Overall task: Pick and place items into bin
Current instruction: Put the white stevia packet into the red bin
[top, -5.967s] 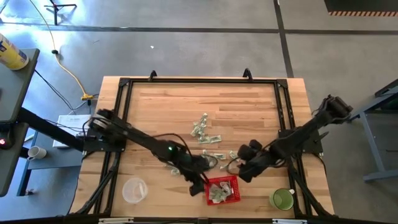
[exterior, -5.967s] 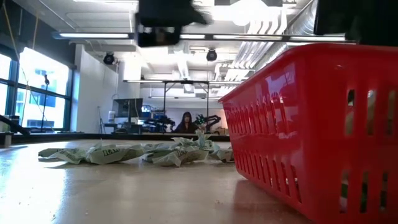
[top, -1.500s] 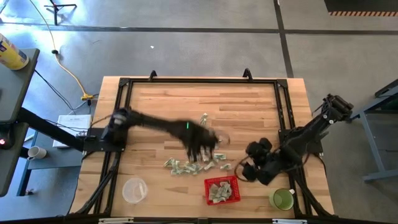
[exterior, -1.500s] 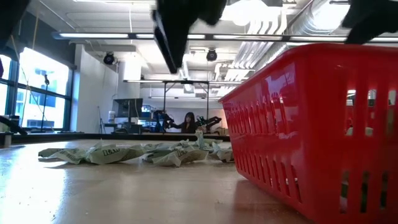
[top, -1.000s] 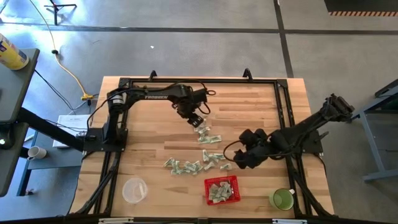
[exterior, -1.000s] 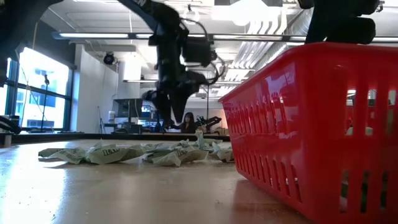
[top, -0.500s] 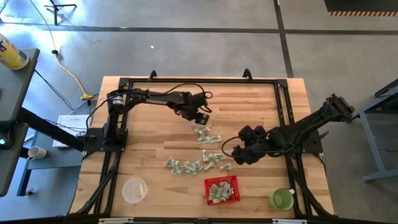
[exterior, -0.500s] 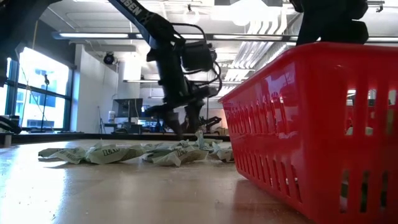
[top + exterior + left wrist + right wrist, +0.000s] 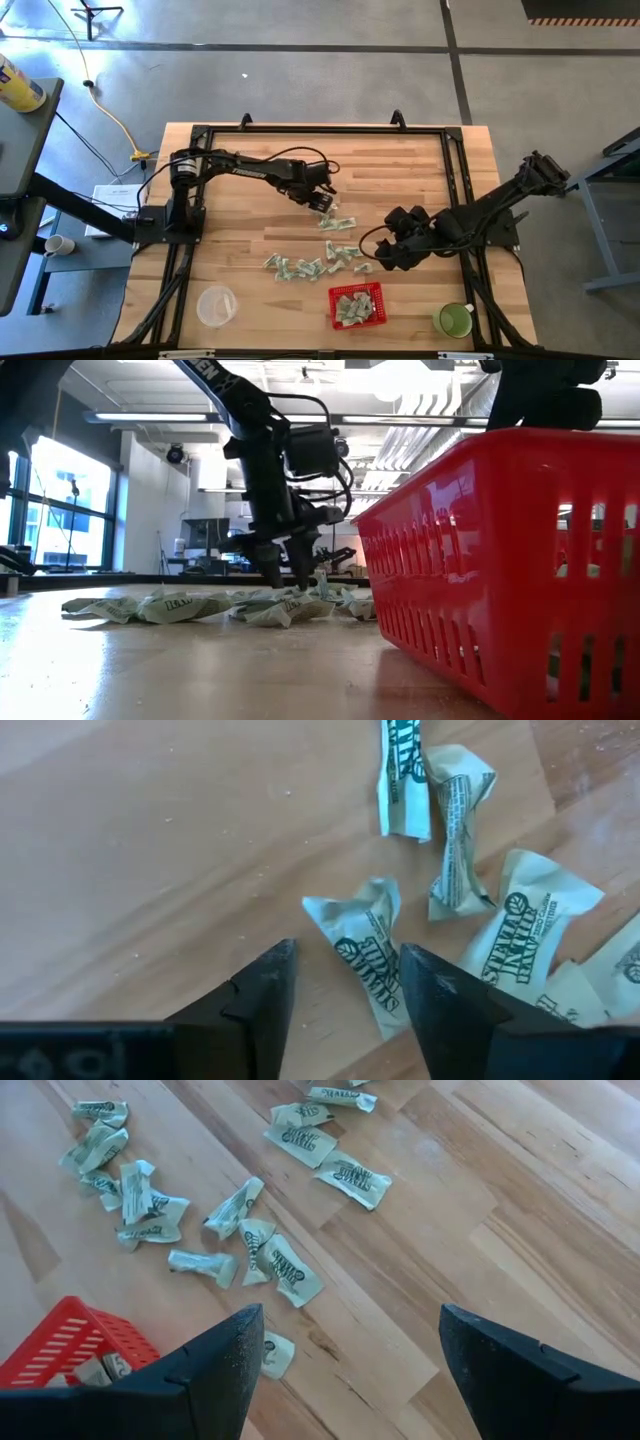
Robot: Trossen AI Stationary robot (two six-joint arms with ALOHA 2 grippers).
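Left gripper (image 9: 340, 982) low over table (image 9: 400, 170), fingers apart astride one wrapped piece (image 9: 365, 952) — not clamped. Right gripper (image 9: 378, 250) wide, empty, beside scattered pieces (image 9: 310, 265). Basket (image 9: 357, 305) at front edge — few pieces inside.

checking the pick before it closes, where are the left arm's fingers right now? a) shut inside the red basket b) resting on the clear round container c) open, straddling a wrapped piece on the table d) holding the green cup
c: the left gripper has open fingers either side of a wrapped piece lying on the table.
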